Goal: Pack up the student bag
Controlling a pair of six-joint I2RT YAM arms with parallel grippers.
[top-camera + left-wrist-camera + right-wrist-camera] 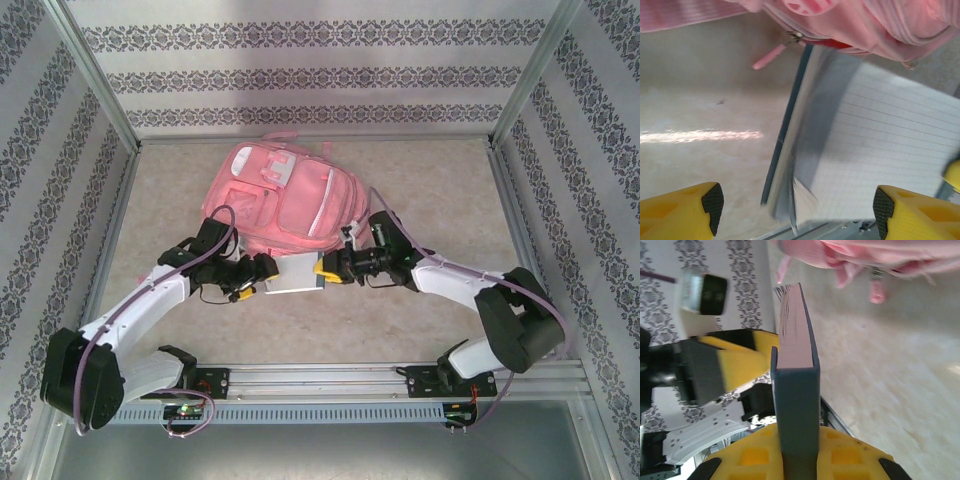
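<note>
Right gripper (799, 442) alone clenches the slate-blue hardcover notebook (292, 272) at the 6 o'clock mouth of the large pink fabric backpack (275, 195) lying toward 12 o'clock on the beige table (450, 200), with the left gripper (797, 210) released, so its fanning pages could sag and snag on that mouth.

A book (292, 273) lies at the student bag's (280, 195) near edge.
</note>
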